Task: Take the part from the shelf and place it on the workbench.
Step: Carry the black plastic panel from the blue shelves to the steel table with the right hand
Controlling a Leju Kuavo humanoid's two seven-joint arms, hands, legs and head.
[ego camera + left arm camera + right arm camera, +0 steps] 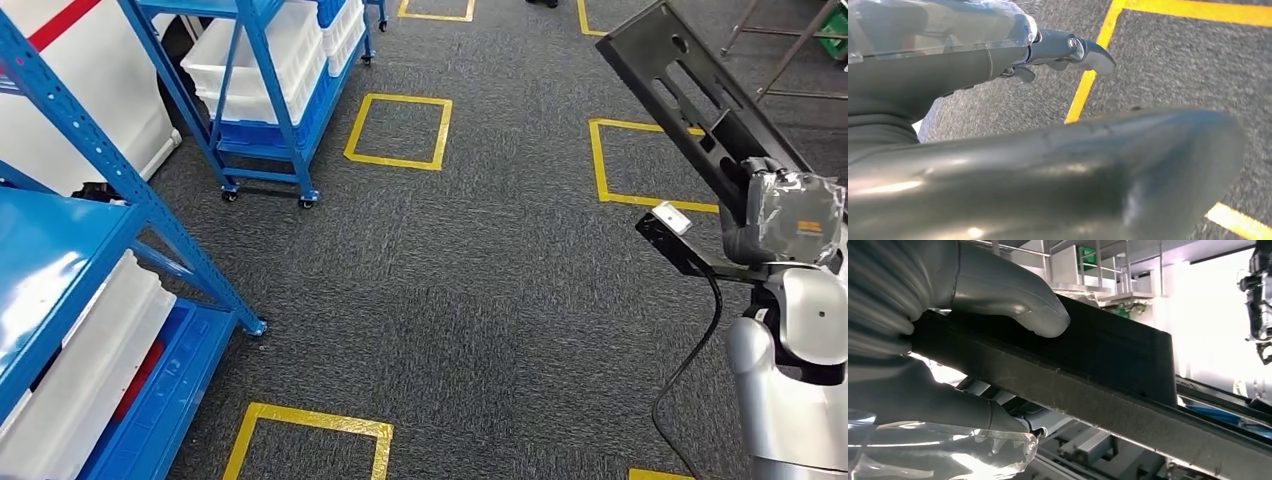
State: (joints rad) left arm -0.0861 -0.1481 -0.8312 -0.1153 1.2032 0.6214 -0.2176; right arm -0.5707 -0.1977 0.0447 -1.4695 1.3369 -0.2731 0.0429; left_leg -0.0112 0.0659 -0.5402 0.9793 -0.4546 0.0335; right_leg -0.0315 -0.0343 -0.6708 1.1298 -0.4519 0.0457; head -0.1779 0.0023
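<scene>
Black slotted part [690, 95] is off the shelf [70, 250], clamped in the right hand [785, 215] above carpet (left hand [1063, 47] grasps nothing); carry underway, workbench needs finding next

Right arm raised at right side, right hand [785, 215] clamped on the part [690, 95]; left hand [998, 55] hangs low, fingers [1088, 50] loosely curled, holding nothing.

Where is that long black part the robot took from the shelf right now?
The black part is in the robot's right hand, on the right of the head view, slanting up above the grey carpet with yellow floor squares, away from the blue shelves.
</scene>
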